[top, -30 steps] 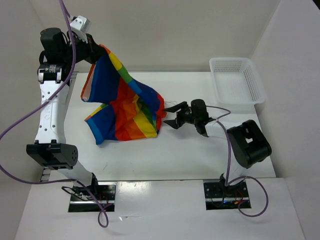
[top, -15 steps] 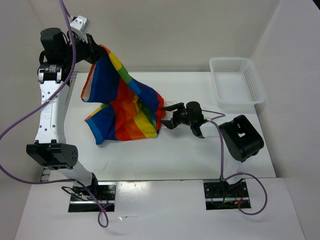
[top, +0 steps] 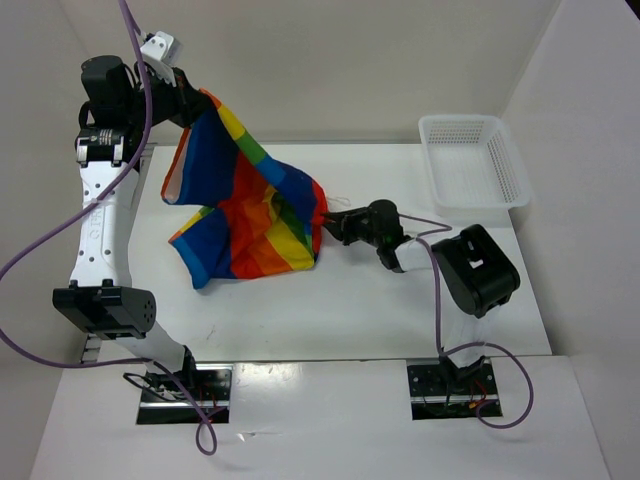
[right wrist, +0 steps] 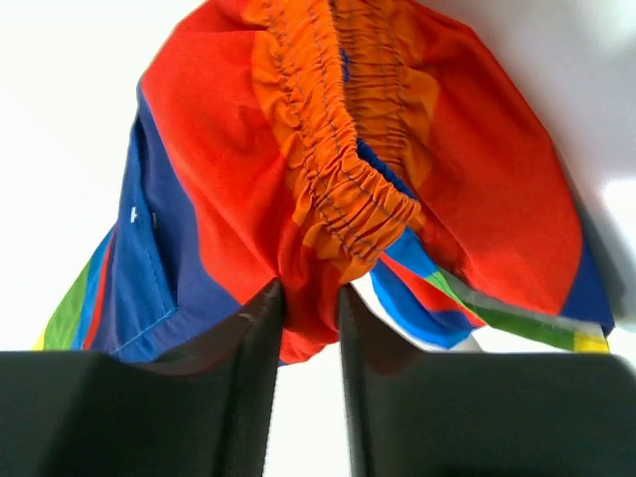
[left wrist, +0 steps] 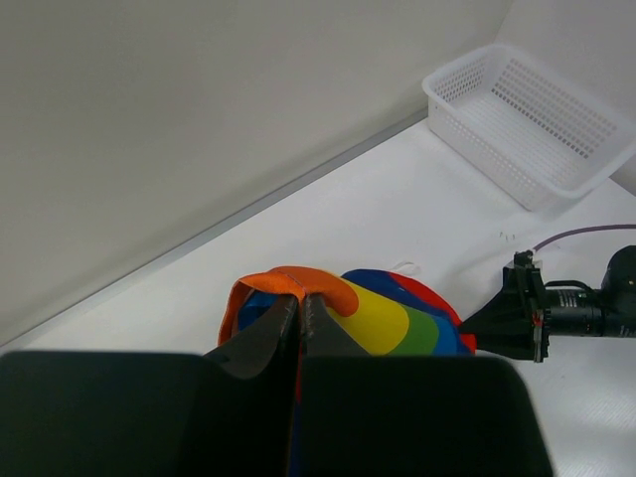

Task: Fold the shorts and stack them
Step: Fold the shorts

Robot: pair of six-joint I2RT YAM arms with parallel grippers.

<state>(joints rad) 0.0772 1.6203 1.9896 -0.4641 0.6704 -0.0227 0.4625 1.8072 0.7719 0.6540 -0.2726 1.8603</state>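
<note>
The rainbow-striped shorts (top: 250,210) hang from my left gripper (top: 193,100), which is raised at the back left and shut on their orange edge. Their lower part drapes onto the white table (top: 380,310). In the left wrist view the left gripper (left wrist: 300,303) pinches the orange hem of the shorts (left wrist: 388,313). My right gripper (top: 330,225) is at the shorts' right edge. In the right wrist view the right gripper (right wrist: 310,298) has its fingers closing on a bunch of red cloth of the shorts (right wrist: 328,129), just below the gathered orange waistband. A dark blue pocket shows at the left.
A white mesh basket (top: 475,165) stands at the back right of the table and also shows in the left wrist view (left wrist: 537,114). The right arm's elbow (top: 480,270) sits right of the middle. White walls close off the back and both sides.
My right gripper has stayed at the shorts' right edge and is closing from wide open onto the cloth. The right elbow has swung inward. The left arm has stayed still.
</note>
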